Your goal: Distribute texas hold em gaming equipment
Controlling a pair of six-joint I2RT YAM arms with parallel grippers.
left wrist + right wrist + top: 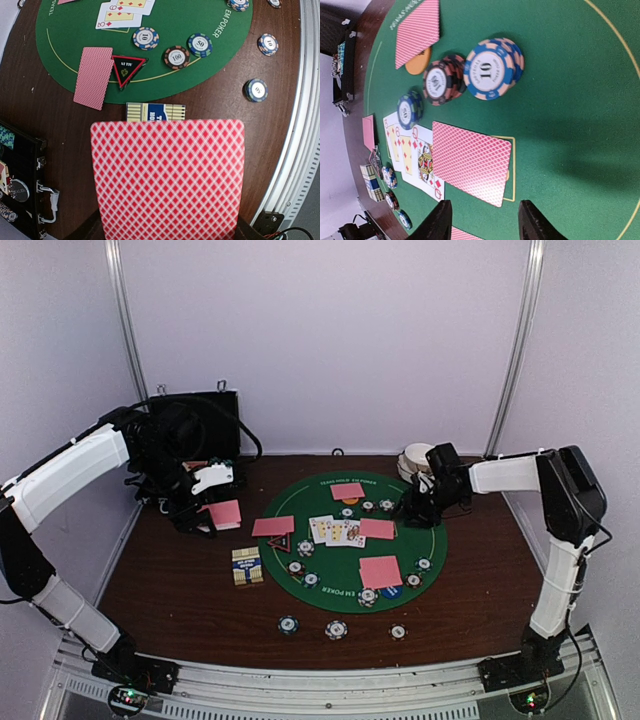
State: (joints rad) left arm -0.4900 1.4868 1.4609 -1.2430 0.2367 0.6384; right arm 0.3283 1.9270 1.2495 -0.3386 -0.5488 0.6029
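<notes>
Top external view shows the layout well advanced: on the green mat (430,540) we count a row of face-up cards (335,530) at its middle, face-down pairs (380,571) toward its far, left, right and near edges, and striped poker chips (305,548) among them, with three outlying chips (336,629) on the table (180,580) near its front edge. We judge at least one card is not yet placed: the left gripper (212,512), jaws well apart, holds a pink-backed card (226,512) over the table's left side, off the mat. The right gripper (485,205) hovers low over the mat's far right part, jaws parted and empty. That held card covers the lower middle of the left wrist view, hiding the fingers and its face. An orange disc (417,64) lies half under the far pair, and we cannot tell how many cards each pile holds.
</notes>
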